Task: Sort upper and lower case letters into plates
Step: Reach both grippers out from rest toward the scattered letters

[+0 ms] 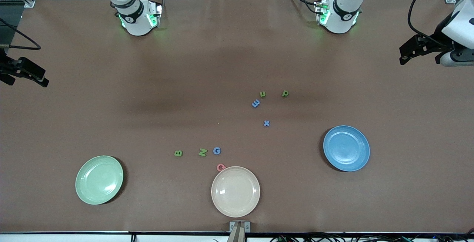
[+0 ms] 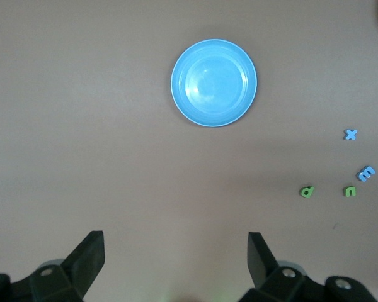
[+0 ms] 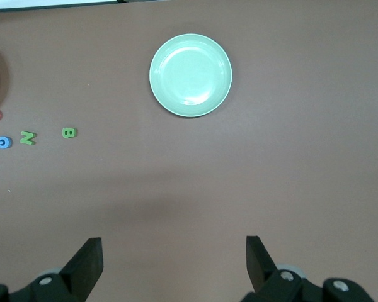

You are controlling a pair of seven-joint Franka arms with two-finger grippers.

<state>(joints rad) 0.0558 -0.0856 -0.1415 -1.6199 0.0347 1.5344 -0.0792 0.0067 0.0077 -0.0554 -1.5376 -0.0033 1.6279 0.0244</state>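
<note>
A pale green plate [image 1: 99, 179] [image 3: 190, 75] lies toward the right arm's end and a blue plate [image 1: 346, 148] [image 2: 214, 82] toward the left arm's end, both bare. Near mid-table lie a blue m [image 1: 255, 103], a green n [image 1: 262, 94], a green p [image 1: 285, 93] and a blue x [image 1: 266, 123]. Nearer the camera sit a green B [image 1: 178, 153], a green N [image 1: 202, 152], a blue G [image 1: 217, 151] and a red capital [image 1: 220, 167]. My left gripper [image 1: 407, 51] [image 2: 176, 242] and right gripper [image 1: 39, 77] [image 3: 174, 246] hang open and hold nothing at the table's two ends.
A cream-pink plate [image 1: 235, 191] lies near the table's front edge between the two other plates, with the red capital at its rim. A small camera mount [image 1: 239, 227] sits on that edge. Both arm bases [image 1: 137, 16] [image 1: 339, 14] stand along the table's back edge.
</note>
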